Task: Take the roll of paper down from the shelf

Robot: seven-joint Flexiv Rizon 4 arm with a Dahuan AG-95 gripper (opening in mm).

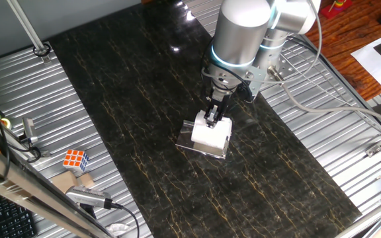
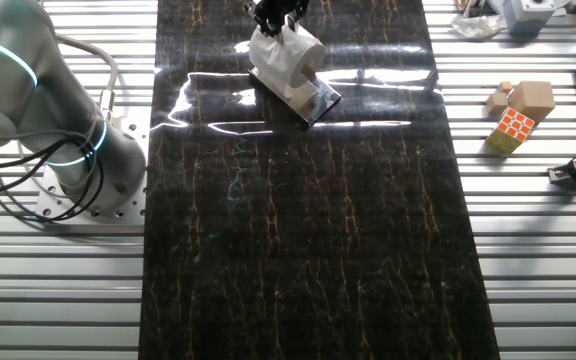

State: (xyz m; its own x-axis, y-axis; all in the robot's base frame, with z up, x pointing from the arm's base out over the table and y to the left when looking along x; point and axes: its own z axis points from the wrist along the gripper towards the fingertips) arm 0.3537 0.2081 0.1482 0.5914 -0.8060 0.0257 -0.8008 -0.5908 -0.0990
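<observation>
Claw (image 1: 212, 119) at the top of the roll of paper (image 1: 211, 135), which sits on the clear shelf (image 1: 202, 146); whether it pinches cannot be told. Likely risks: soft paper slipping free, or the light shelf dragging across the surface (image 1: 144, 99).

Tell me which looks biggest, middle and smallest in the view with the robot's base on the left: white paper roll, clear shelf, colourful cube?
1. Clear shelf
2. Paper roll, only slightly smaller
3. Puzzle cube, smallest
</observation>
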